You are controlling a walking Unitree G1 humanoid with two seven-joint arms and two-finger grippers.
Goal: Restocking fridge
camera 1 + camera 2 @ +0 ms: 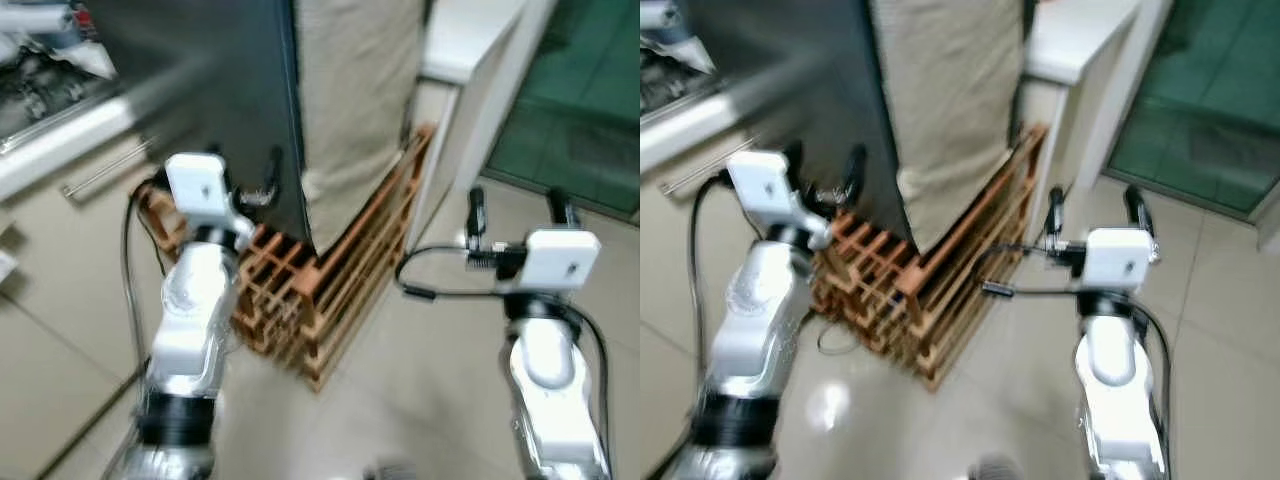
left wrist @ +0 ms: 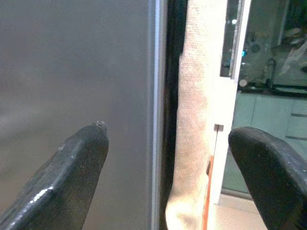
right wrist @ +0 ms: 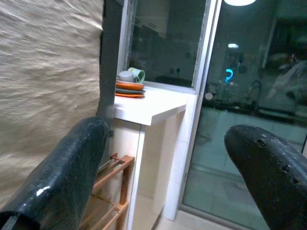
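Left claw (image 1: 248,172): raised in front of the dark fridge door, fingers spread wide, holding nothing; its tips sit near the door's right-hand edge, and touch cannot be told through the blur.
Right claw (image 1: 520,208): raised over the floor to the right of the wooden rack, fingers wide apart and empty, well apart from the fridge.
Fridge (image 1: 220,90): dark grey, door shut, standing straight ahead of the left arm; a beige cloth (image 1: 360,100) hangs just beside its right edge.
Wooden rack (image 1: 320,290): slatted, orange-brown, on the floor at the foot of the fridge and cloth, between the two arms.
White tabletop (image 1: 470,40): a ledge to the right of the cloth, beside a green-tinted glass door (image 1: 580,100).
Step in hand: judged as the approach, lining up to open the fridge; no goods for restocking are in either claw.
Next move: the left claw likely needs to reach the door edge or a handle and pull; no handle is clearly seen, so finding a grip point comes first.
Left wrist view: shows the fridge door edge (image 2: 156,115) close up between the fingers, with a dark gap beside it, which the blurred head views do not resolve.
Right wrist view: shows stacked plates and cups (image 3: 130,84) on the tabletop, unseen from the head.
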